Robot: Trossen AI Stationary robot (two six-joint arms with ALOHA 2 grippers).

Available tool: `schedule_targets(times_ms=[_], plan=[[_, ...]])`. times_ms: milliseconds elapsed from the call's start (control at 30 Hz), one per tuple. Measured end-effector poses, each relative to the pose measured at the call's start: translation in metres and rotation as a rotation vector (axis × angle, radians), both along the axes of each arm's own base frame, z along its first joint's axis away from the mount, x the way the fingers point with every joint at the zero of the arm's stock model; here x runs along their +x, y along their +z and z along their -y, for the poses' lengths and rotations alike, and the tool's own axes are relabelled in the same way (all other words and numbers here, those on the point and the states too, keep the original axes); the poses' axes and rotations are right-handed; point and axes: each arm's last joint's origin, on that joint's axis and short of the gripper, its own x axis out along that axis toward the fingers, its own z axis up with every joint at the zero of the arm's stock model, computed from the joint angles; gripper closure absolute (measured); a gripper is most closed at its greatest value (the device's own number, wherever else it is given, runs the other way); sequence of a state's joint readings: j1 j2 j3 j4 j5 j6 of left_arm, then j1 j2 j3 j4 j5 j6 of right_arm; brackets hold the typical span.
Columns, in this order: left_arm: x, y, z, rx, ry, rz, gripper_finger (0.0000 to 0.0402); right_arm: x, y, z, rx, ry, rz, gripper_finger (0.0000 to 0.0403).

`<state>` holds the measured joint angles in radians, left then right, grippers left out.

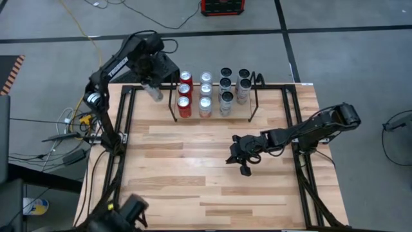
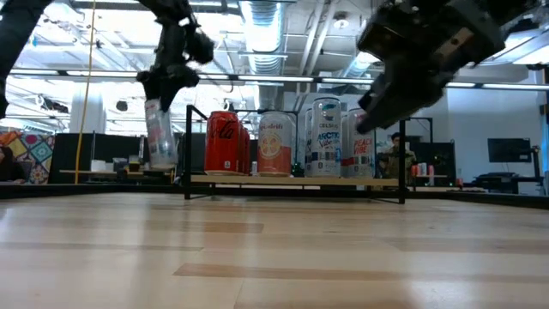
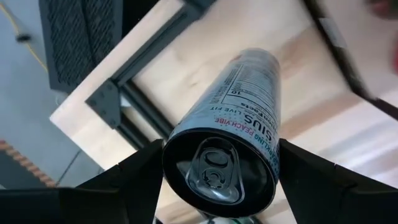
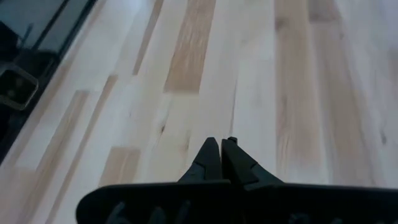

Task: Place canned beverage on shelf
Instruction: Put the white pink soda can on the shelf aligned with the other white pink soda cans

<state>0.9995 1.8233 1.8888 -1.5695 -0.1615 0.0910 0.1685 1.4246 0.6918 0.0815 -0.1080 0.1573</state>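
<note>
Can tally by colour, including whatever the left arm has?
Red cans on the shelf: 3
Non-red cans on the shelf: 8
Silver can in the left gripper, beside the shelf: 1
Total: 12

In the left wrist view the slim silver can (image 3: 239, 134) sat in the left gripper (image 3: 221, 177) with its top to the camera, and the picture's lower edge cut off both dark fingers (image 3: 130, 183). A blurred dark bar (image 3: 351, 56) crossed one corner, too soft to name. In the low view the right gripper (image 2: 377, 107) hung close and out of focus, covering part of the peach-labelled can (image 2: 360, 150) on the shelf (image 2: 292, 180); the rear rows stood hidden behind the front cans. From above, the can labels were too small to read.
</note>
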Motion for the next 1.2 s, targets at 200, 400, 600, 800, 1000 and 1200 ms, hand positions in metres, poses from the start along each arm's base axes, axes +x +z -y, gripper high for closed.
schedule_targets(times_ms=[200, 400, 600, 800, 1000, 1200], plan=[[0.019, 0.031, 0.042, 0.084, -0.107, 0.066, 0.0143, -0.015, 0.013, -0.009, 0.011, 0.033, -0.019, 0.0403], [0.02, 0.058, 0.078, 0.223, -0.155, 0.053, 0.0143, -0.033, 0.032, -0.014, 0.012, 0.063, 0.001, 0.0403], [0.01, 0.08, 0.107, 0.346, -0.168, 0.063, 0.0143, -0.045, 0.043, -0.014, -0.001, 0.057, 0.014, 0.0403], [0.0, 0.098, 0.132, 0.35, -0.2, 0.207, 0.0143, -0.053, 0.048, -0.012, 0.009, 0.046, 0.004, 0.0403], [-0.006, 0.113, 0.158, 0.367, -0.25, 0.336, 0.0143, -0.063, 0.06, -0.009, 0.023, 0.022, 0.044, 0.0403], [0.001, 0.124, 0.178, 0.331, -0.34, 0.547, 0.0143, -0.073, 0.071, -0.006, 0.034, 0.012, 0.083, 0.0403]])
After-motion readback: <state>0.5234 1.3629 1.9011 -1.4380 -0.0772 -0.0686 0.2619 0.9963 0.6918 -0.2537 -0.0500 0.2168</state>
